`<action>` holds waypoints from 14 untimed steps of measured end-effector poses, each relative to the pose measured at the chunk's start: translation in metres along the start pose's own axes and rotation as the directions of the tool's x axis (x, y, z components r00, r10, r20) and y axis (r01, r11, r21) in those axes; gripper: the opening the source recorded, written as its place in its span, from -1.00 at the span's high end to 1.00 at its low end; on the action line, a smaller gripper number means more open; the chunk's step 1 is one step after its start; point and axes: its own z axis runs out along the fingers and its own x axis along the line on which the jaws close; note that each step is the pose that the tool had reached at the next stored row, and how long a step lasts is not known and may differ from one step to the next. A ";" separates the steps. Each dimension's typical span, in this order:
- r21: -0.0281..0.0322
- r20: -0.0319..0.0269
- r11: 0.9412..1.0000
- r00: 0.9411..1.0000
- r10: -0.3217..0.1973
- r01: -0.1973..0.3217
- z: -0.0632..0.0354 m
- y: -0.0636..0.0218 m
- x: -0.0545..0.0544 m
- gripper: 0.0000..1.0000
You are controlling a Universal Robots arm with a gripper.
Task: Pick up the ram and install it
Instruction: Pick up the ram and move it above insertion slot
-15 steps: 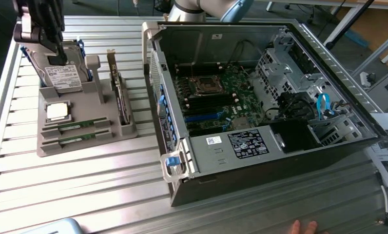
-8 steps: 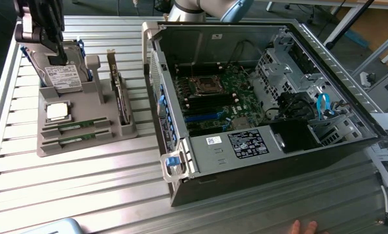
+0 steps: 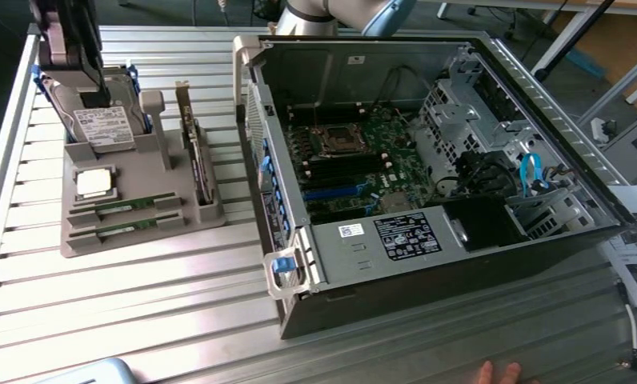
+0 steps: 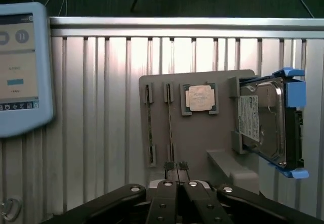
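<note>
The pincer [image 4: 175,166] is seen with fingers together, nothing held, at the near edge of the gray holder [image 4: 202,138]. The ram [image 4: 169,128] is lodged edge-up in a holder slot just beyond the tips, its long axis running straight away from them. A second stick [image 4: 149,125] is set beside it.

Gripper [image 4: 175,167] pinched closed at the grey tray's [image 4: 202,143] 6 o'clock edge. From there, ram sticks [image 4: 169,125] sit at 9, processor [image 4: 199,98] at 12, hard drive [image 4: 263,123] at 3.
</note>
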 end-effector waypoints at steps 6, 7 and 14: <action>0.024 -0.001 1.000 1.000 -0.003 0.003 0.0000 0.0006 0.000 0.79; 0.035 -0.002 0.999 1.000 -0.006 0.006 0.0000 0.0006 0.000 0.79; 0.045 -0.002 0.999 1.000 -0.010 0.010 0.0001 0.0006 0.000 0.79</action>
